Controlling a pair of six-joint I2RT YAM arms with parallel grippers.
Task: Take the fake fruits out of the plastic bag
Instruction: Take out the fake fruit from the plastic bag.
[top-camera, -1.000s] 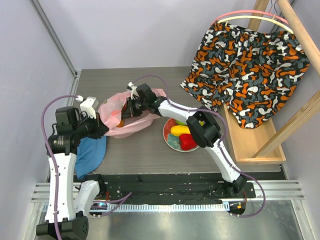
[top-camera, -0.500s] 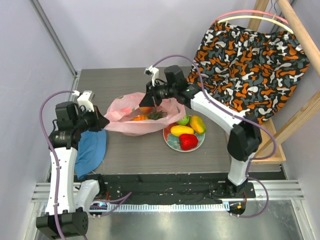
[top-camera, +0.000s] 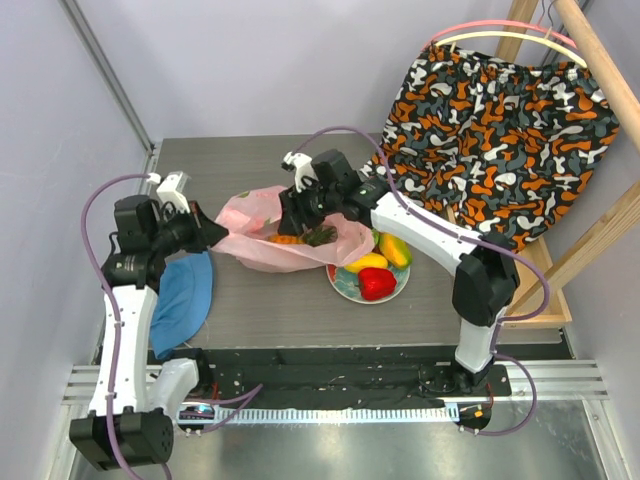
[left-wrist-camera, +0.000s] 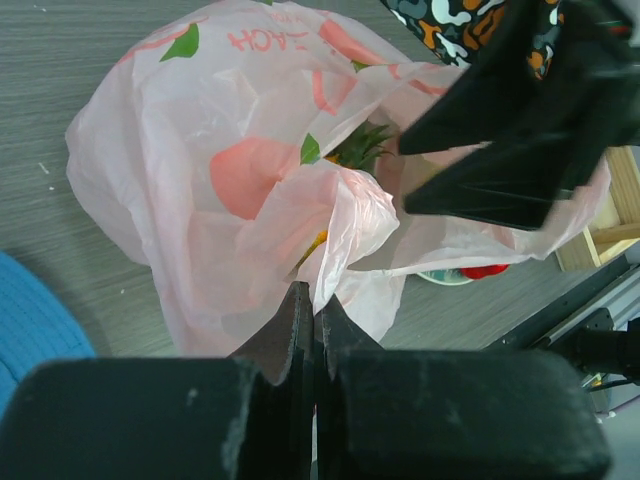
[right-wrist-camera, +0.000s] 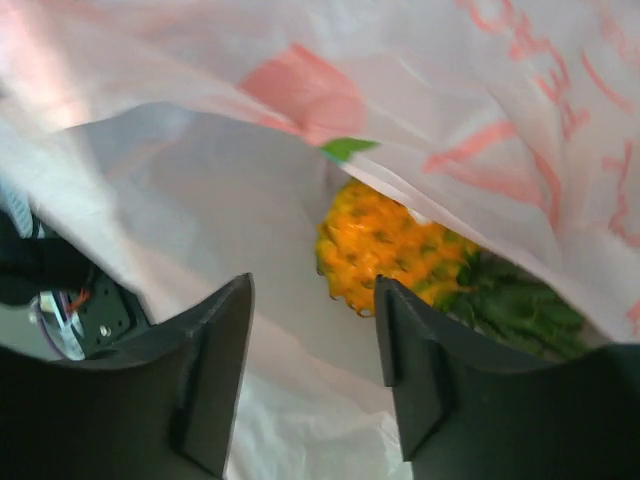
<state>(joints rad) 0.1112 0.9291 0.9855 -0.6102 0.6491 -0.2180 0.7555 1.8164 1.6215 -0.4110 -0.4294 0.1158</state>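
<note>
The pink plastic bag (top-camera: 262, 248) lies at mid-table, mouth facing up. My left gripper (top-camera: 207, 235) is shut on a fold of the plastic bag (left-wrist-camera: 200, 180) at its left edge. The pineapple (right-wrist-camera: 385, 255), orange with a green crown (left-wrist-camera: 358, 148), lies inside the bag. My right gripper (right-wrist-camera: 312, 300) stands open just inside the mouth, its fingers (right-wrist-camera: 215, 370) short of the pineapple (top-camera: 290, 239) and touching nothing. From above, the right gripper (top-camera: 300, 212) hovers over the bag's opening. Yellow (top-camera: 368, 262), red (top-camera: 377, 284) and orange (top-camera: 396, 248) fruits sit on a plate.
The floral plate (top-camera: 340, 286) sits right of the bag. A blue hat (top-camera: 185, 300) lies under my left arm. A patterned cloth (top-camera: 500, 120) hangs on a wooden rack (top-camera: 500, 285) at the right.
My right gripper has opened and come up to the bag's mouth. The left gripper still holds the bag's edge, drawn slightly toward the back of the table.
</note>
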